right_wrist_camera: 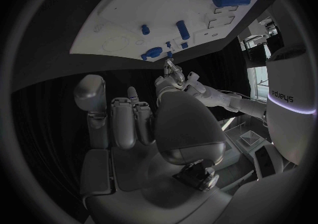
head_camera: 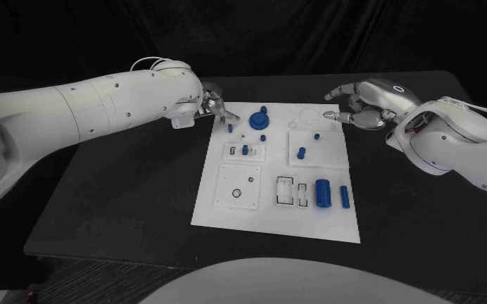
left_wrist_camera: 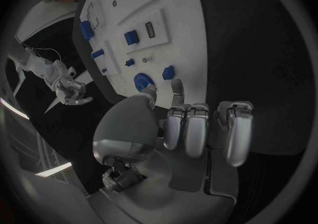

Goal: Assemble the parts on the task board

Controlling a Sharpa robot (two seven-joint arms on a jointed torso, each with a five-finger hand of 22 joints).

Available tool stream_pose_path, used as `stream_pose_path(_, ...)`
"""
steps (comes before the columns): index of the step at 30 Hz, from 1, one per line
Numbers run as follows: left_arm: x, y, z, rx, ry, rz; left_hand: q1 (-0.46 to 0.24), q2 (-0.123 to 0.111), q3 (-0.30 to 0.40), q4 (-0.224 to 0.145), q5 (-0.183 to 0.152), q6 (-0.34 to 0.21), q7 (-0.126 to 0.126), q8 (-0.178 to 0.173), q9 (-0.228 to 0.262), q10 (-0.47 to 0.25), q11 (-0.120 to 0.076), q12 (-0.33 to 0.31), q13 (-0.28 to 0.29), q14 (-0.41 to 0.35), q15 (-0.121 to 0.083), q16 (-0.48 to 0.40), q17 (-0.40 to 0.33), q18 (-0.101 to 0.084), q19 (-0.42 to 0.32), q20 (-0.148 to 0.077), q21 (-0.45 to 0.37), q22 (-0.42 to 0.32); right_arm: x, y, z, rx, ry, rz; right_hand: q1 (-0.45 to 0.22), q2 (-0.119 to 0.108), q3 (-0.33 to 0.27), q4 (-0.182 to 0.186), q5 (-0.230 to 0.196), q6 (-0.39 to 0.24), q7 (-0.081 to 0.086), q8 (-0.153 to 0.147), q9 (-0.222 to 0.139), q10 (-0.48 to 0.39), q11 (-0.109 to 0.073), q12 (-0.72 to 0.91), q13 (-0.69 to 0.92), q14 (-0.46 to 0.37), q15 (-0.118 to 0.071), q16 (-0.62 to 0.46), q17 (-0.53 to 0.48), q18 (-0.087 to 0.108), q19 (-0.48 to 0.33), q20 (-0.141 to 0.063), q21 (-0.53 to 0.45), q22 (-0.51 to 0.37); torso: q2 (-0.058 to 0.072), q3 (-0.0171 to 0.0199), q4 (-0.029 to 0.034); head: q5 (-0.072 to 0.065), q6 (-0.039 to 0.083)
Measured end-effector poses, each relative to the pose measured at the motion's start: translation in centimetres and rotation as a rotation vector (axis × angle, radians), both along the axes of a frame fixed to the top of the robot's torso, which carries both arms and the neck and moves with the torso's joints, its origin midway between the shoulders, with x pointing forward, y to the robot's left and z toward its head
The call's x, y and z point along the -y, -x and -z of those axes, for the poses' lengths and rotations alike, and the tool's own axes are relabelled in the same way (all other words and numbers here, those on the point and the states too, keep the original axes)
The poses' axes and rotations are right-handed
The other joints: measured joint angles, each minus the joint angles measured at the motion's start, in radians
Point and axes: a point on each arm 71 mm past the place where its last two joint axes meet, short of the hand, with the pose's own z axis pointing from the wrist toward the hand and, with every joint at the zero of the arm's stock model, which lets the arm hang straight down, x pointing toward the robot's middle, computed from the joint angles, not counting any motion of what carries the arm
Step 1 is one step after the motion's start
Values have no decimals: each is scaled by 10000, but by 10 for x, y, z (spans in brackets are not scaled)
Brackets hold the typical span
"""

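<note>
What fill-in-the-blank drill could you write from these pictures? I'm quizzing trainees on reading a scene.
1. The white board lies on a ____ table.
2. The small parts on the board are coloured ____.
3. The left robot hand hovers at the board's far ____ corner in the head view.
4. The right robot hand holds ____.

Missing words: black; blue; left; nothing

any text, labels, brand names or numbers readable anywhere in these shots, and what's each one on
"sharpa" reads on the robot's white body in the right wrist view.
No print can be made out on the task board; its dark outlines are slot shapes, not letters.
No marking is legible on the left hand.
</note>
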Motion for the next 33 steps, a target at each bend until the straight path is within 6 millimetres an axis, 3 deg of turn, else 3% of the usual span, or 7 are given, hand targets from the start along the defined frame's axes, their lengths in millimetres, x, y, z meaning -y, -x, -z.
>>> stream_pose_path(20,2,2,10,-289,-40,136,130,130,1,-1,66,0,0,-96,-33,0,1,0,0,0,1,0,0,0,0,0,-65,0,0,-1,0,-2,9,5,0,0,0,0,0,0,0,0,-8,-36,36,-39,0,0,0,-40,0,1,2,1,-39,8,-24,-5,13,-73,0)
stream_pose_path(33,4,2,12,-407,-62,206,468,366,100,-156,824,74,1,-406,-180,0,1,0,1,0,1,0,0,1,0,0,-105,0,-1,-1,1,-16,22,1,0,0,0,0,0,0,0,0,-7,-35,36,-39,0,0,0,-39,0,0,3,3,-84,6,-12,-4,13,-96,0)
